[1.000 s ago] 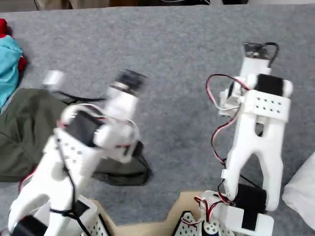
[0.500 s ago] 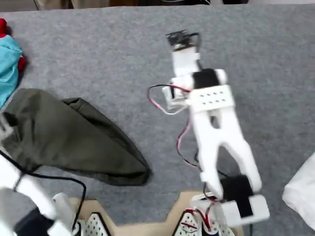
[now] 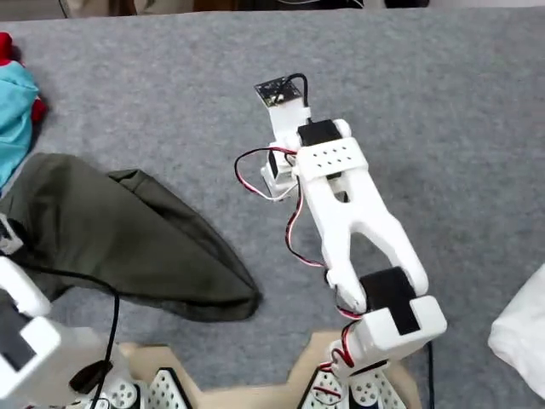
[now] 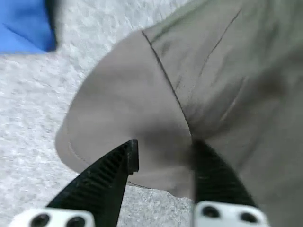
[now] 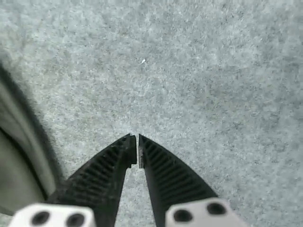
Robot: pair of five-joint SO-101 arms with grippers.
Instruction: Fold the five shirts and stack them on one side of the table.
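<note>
- I am using the grey table [image 3: 443,94] as the folding surface. No stack of folded shirts is lying on it, so I am judging the task to be at an early stage.
- I am working on the olive shirt [image 3: 128,239], which is lying on the left part of the table, bunched into a rough wedge. I am planning to spread it flat before carrying any edge across, since a fold made over bunched cloth is likely to come out crooked.
- The right arm [image 3: 349,221] is standing over the middle of the table, to the right of the olive shirt.
- The teal shirt [image 3: 13,111] is lying at the far left edge and the white shirt [image 3: 521,328] at the right edge. Both are waiting their turn.
- The left gripper [image 4: 165,156] is hovering over a rounded fold of the olive shirt, jaws moderately wide with nothing pinched. I am aiming to lower it until both tips straddle the cloth edge, then close on that edge alone.
- The right gripper [image 5: 137,144] is sitting over bare table just beside the olive shirt's edge, jaws pressed together and empty. I am expecting to spread them before it can take a second corner.
- A blue cloth [image 4: 23,23] is lying near the fold, and I am steering clear of it.
</note>
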